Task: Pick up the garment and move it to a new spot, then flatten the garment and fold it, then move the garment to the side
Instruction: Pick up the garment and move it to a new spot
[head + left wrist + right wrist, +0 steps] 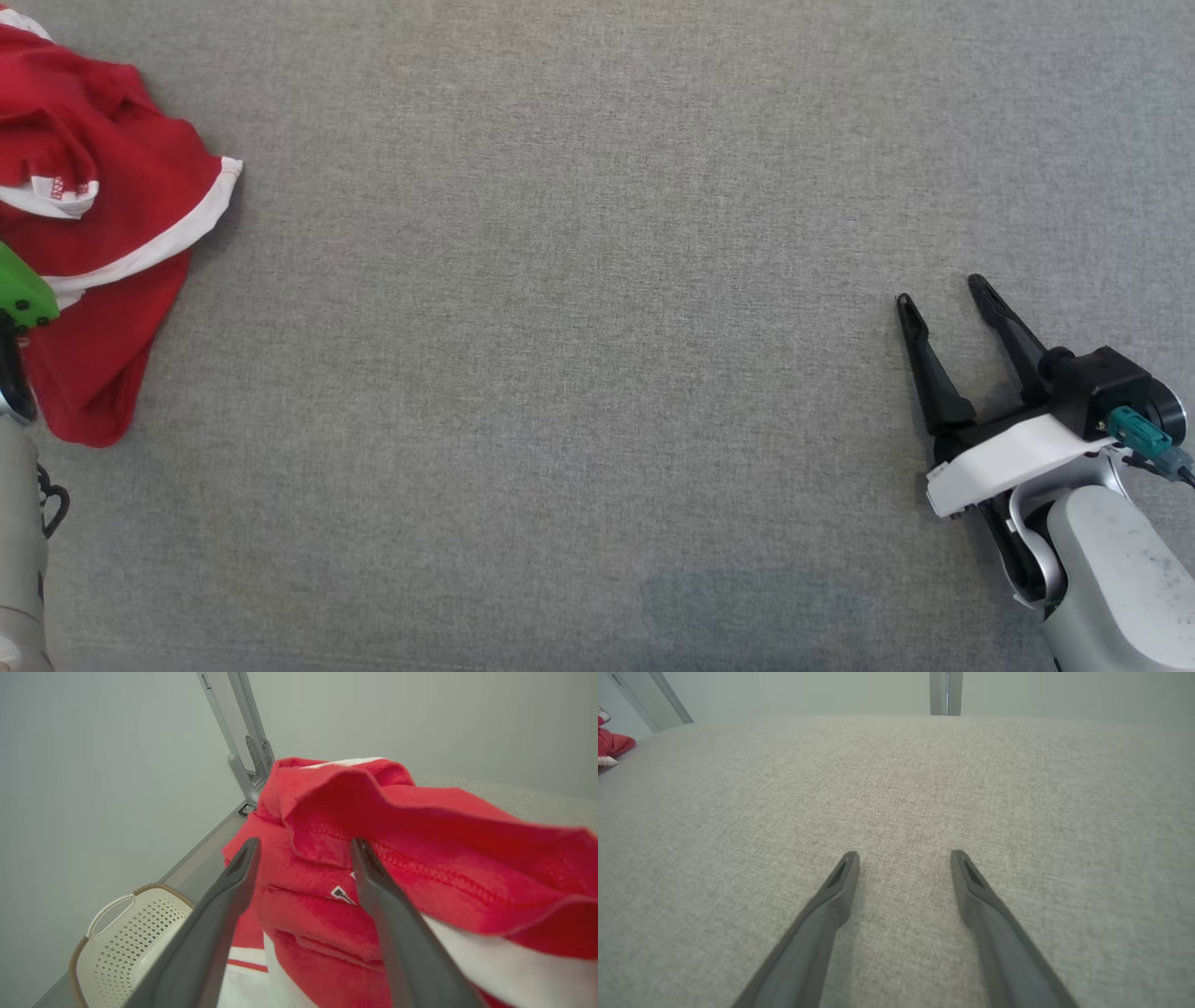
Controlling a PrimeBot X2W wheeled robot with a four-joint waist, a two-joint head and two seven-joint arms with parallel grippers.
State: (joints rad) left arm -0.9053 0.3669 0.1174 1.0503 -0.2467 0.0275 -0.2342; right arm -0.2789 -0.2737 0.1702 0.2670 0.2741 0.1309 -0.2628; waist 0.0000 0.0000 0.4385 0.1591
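Where left hand (303, 848) points, garment (444, 826), basket (135, 938)

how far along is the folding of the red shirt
Nothing looks done: the red shirt lies crumpled at the left edge of the grey table. In hand: the left gripper, open, has its fingers at a fold, not closed. The right gripper hangs open, well away. Left: lifting, moving, flattening, folding, setting aside.
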